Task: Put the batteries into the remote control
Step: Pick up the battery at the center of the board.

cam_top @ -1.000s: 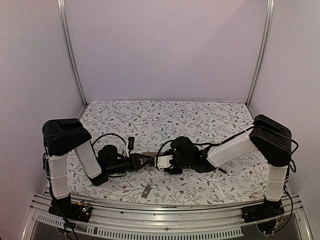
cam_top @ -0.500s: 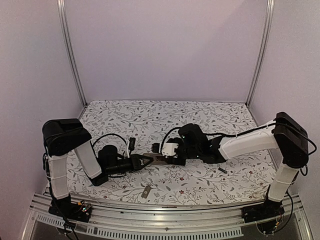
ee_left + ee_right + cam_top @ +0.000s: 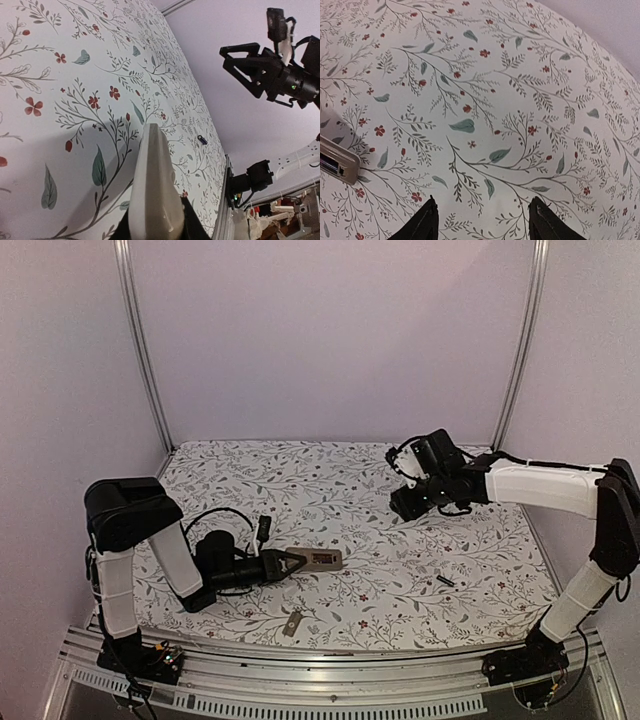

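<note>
The left claw (image 3: 293,563) is clamped on one end of the remote control (image 3: 322,559), which juts rightward low over the worktop (image 3: 300,480). The right claw (image 3: 399,482) hangs with its fingers apart above the far right. It is well apart from the remote control and from a battery (image 3: 445,582) lying nearer the front edge.

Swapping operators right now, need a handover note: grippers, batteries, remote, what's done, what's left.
Left gripper: shut on the slim white remote control, grey-tan underside up, low over the floral table.
Right gripper: open, empty, raised at the far right.
One thin dark cylindrical battery lies loose on the table, near right; small grey-tan cover piece near the front edge.
Done: cover off. Second battery not visible, maybe in the remote.
Left: load loose battery, verify the other.
</note>
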Motion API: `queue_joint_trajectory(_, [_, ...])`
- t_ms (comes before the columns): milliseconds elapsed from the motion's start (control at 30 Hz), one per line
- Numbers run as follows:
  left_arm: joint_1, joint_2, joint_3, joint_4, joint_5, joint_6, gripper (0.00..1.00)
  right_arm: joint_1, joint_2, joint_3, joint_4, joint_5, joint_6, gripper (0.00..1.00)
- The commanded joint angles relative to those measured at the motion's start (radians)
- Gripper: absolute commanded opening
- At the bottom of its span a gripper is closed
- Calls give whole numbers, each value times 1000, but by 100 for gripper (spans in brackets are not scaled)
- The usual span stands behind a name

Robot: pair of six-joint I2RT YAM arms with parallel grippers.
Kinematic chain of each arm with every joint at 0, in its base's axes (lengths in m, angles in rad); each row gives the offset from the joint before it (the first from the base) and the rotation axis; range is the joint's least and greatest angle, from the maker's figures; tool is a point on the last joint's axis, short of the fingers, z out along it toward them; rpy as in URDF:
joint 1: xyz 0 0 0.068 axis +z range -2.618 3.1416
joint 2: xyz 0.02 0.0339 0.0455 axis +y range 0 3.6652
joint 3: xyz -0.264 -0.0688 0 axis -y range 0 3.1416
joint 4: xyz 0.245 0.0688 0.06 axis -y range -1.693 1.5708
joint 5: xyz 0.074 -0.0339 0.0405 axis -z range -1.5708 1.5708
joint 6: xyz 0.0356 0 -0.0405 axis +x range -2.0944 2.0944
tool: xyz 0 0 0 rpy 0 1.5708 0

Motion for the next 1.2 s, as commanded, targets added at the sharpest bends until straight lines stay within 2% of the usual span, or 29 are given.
queue_joint_trajectory(0, [-7, -7, -23, 104, 0, 31, 0, -12, 0, -71, -346, 74, 282, 61])
queue_joint_trajectory(167, [-14, -23, -32, 96, -10, 41, 0, -66, -51, -154, -397, 35, 362, 64])
queue_joint_trajectory(333, [-19, -50, -43, 86, -21, 47, 0, -91, 2, -160, -416, 6, 406, 68])
queue_joint_trajectory(600, [-25, -80, -45, 58, -22, 65, 0, -102, 40, -226, -412, 50, 489, 66])
queue_joint_trajectory(1167, [-34, -74, -46, 70, -22, 64, 0, -79, -35, -315, -395, -79, 538, 64])
